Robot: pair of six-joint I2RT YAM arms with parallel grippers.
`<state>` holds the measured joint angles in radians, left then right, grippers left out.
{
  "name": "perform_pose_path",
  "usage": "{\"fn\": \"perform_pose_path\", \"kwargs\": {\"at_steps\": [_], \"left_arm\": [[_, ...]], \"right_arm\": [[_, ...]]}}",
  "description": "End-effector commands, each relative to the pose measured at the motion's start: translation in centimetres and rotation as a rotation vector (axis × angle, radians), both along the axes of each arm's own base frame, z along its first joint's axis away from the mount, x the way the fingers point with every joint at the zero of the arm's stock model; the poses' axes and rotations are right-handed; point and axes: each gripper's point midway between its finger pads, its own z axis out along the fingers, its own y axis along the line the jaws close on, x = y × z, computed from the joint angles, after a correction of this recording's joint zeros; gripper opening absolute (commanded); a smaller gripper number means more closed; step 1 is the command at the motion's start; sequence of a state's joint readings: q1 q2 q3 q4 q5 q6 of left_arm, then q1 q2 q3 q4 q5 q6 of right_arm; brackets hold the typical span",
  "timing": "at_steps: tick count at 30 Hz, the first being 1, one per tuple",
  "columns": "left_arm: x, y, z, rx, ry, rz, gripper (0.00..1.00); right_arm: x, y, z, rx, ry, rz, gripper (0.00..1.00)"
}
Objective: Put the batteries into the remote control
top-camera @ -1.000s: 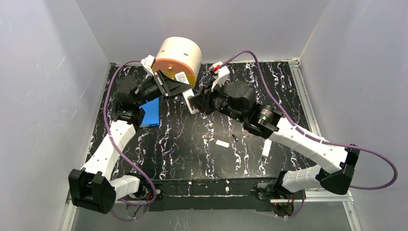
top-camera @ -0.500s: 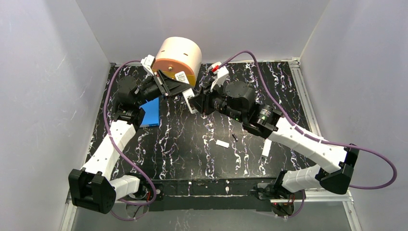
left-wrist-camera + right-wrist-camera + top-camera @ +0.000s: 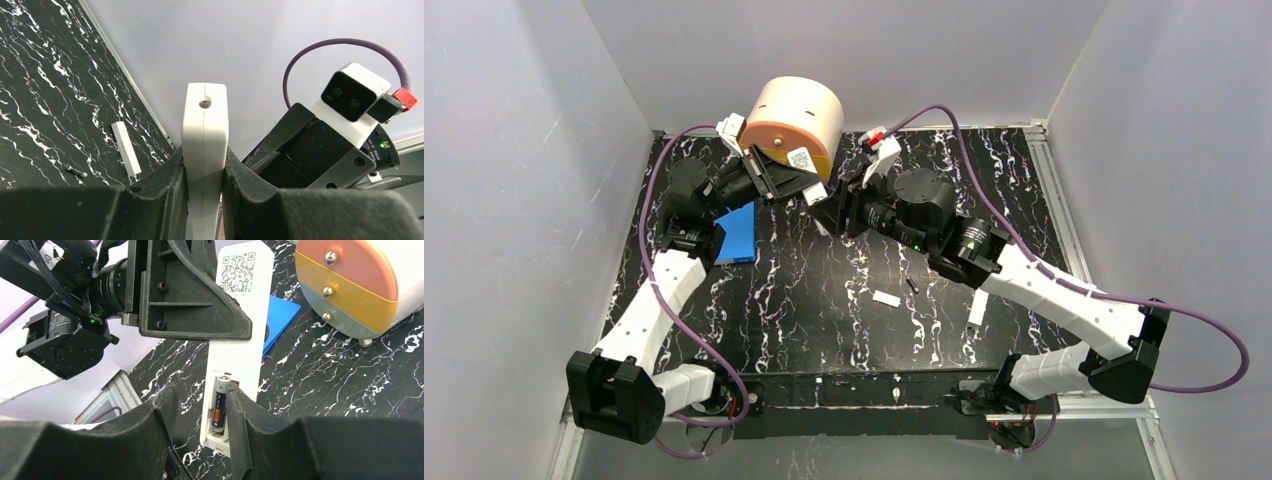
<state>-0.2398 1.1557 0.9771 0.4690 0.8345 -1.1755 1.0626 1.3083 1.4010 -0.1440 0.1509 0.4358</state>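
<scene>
right gripper, at the bottom of the right wrist view, has its jaws parted and closed on nothing. its dark fingers flank the near end of the remote control. the left finger stands clear of the remote's edge; the right finger overlaps the other edge, and i cannot tell whether it touches. the remote shows its plain back, with the battery bay uncovered at that near end. the first battery, dark with an orange band, lies lengthwise in the bay. the rest of the bay is hidden behind the right finger.

farther up the frame, the left gripper is clamped narrow on the remote, one finger on each flat side, holding it off the black marbled table. a qr label sits on the remote's far end, at the top centre. behind it lies a flat blue pad, and in the upper right stands a peach drum with an orange and grey face.

in the top view, just right of centre and below the grippers, the second battery lies loose on the table. a small white cover piece lies just beside it. a longer white bar lies to their right, by the right forearm.
</scene>
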Motion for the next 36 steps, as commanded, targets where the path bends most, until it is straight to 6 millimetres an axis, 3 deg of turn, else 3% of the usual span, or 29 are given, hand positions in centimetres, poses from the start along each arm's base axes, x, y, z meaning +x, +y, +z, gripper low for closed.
{"fn": "perform_pose_path", "kwargs": {"at_steps": [1, 6, 9, 12, 14, 19, 21, 25, 36], "left_arm": [[-0.7, -0.1, 1.9, -0.018, -0.062, -0.023, 0.0], [-0.7, -0.1, 2.1, -0.024, -0.064, -0.022, 0.0], [-0.7, -0.1, 2.2, -0.025, -0.065, -0.021, 0.0], [-0.6, -0.1, 2.1, -0.025, -0.062, -0.02, 0.0], [-0.5, -0.1, 2.1, -0.023, -0.064, -0.018, 0.0], [-0.3, -0.2, 2.0, -0.02, -0.063, -0.019, 0.0], [-0.3, -0.2, 2.0, -0.02, -0.063, -0.019, 0.0], [-0.3, -0.2, 2.1, -0.022, -0.063, -0.017, 0.0], [-0.2, -0.2, 2.6, -0.025, -0.073, -0.019, 0.0]], "right_arm": [[-0.2, -0.7, 5.5, 0.159, -0.021, -0.014, 0.5], [1.0, -1.8, 5.9, 0.204, 0.053, -0.07, 0.6], [0.9, -1.6, 5.6, 0.199, 0.069, -0.056, 0.6], [0.4, -0.7, 5.2, 0.19, 0.082, -0.005, 0.52], [0.0, -0.3, 4.9, 0.185, 0.085, 0.027, 0.42], [-0.3, -0.6, 5.2, 0.205, 0.066, 0.033, 0.33], [0.0, -0.9, 5.0, 0.192, 0.068, 0.01, 0.34], [0.3, -1.0, 3.7, 0.147, 0.092, -0.006, 0.46], [-0.3, -0.6, 1.0, 0.088, 0.135, 0.025, 0.45]]}}
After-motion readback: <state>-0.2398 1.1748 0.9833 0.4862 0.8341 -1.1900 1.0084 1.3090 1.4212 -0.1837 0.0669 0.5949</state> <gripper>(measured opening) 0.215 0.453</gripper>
